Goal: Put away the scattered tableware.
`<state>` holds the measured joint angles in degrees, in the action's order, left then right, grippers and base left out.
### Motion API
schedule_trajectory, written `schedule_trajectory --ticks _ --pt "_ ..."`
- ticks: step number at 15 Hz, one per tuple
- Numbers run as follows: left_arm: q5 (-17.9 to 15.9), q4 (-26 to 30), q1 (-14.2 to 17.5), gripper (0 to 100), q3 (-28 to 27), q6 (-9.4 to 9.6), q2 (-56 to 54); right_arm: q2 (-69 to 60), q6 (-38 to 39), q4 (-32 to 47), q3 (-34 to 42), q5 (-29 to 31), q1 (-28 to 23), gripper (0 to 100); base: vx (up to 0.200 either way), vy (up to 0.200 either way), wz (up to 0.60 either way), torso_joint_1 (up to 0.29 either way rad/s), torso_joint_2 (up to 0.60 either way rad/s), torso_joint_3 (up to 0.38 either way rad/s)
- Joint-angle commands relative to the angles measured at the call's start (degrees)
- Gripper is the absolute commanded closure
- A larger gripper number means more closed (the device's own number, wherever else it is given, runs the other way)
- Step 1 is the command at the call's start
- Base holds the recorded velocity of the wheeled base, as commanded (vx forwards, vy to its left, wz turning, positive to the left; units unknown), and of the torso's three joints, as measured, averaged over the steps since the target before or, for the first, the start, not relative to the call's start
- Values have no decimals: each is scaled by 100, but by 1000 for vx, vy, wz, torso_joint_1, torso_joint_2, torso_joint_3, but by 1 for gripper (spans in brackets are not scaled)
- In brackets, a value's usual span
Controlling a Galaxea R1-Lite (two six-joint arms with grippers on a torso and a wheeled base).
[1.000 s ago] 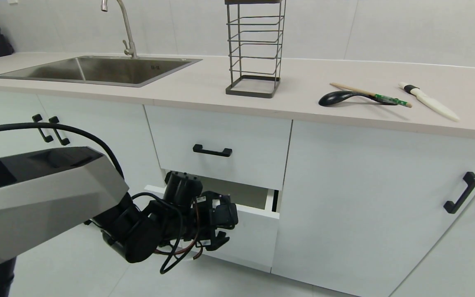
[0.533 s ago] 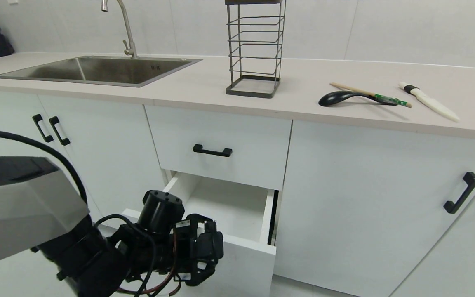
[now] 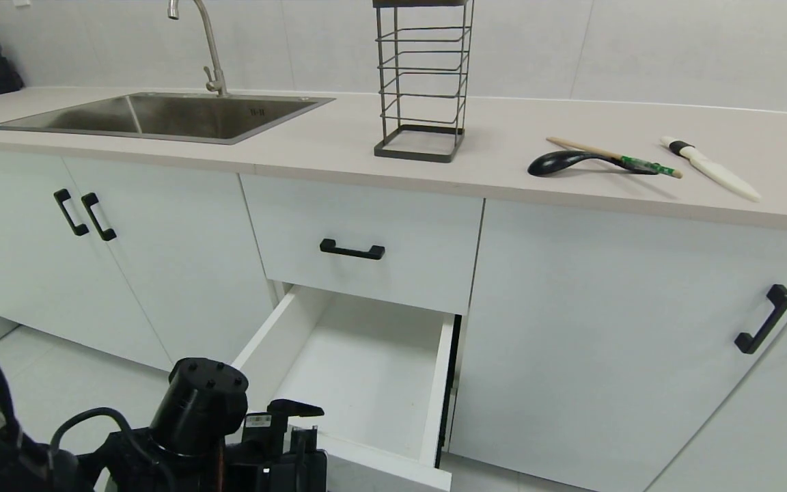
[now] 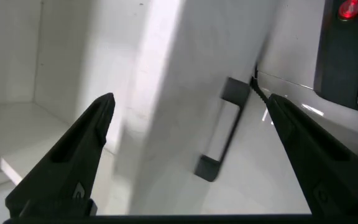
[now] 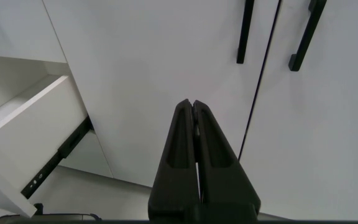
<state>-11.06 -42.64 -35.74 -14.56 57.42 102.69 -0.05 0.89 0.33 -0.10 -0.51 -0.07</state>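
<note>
On the counter at the right lie a black spoon (image 3: 557, 162), a wooden stick with a green band (image 3: 612, 156) and a white knife (image 3: 711, 169). Below the counter the lower drawer (image 3: 438, 383) stands pulled far out, its inside bare white. My left gripper (image 3: 298, 437) is low down by the drawer's front. In the left wrist view the gripper (image 4: 191, 102) is open, with the drawer's black handle (image 4: 219, 134) between the spread fingers and apart from both. My right gripper (image 5: 191, 107) is shut on nothing, facing white cabinet doors beside the open drawer (image 5: 36, 118).
A tall wire rack (image 3: 423, 82) stands mid-counter, with a steel sink (image 3: 161, 116) and tap to its left. Above the open drawer sits a shut drawer with a black handle (image 3: 352, 249). Cabinet doors with black handles (image 3: 764, 319) flank both sides.
The lower drawer has slid from barely open to far out. My left arm has drawn back along with the drawer's front.
</note>
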Motion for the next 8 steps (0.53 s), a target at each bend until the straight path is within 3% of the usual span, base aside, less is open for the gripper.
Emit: schedule_trajectory --ticks 1,4,7,8 --pt "-2 -25 -108 0 -3 -20 -232 5 -1 2 1 -2 -1 100 0 0 0 0 0 0" --pt "-2 37 -108 0 -30 -152 -865 5 -1 2 1 -2 -1 100 0 0 0 0 0 0" --pt "-2 133 -29 0 32 -794 -1647 5 -1 2 1 -2 -1 100 0 0 0 0 0 0" --pt "7 160 -3 0 32 -890 -1753 5 -1 2 1 -2 -1 100 0 0 0 0 0 0"
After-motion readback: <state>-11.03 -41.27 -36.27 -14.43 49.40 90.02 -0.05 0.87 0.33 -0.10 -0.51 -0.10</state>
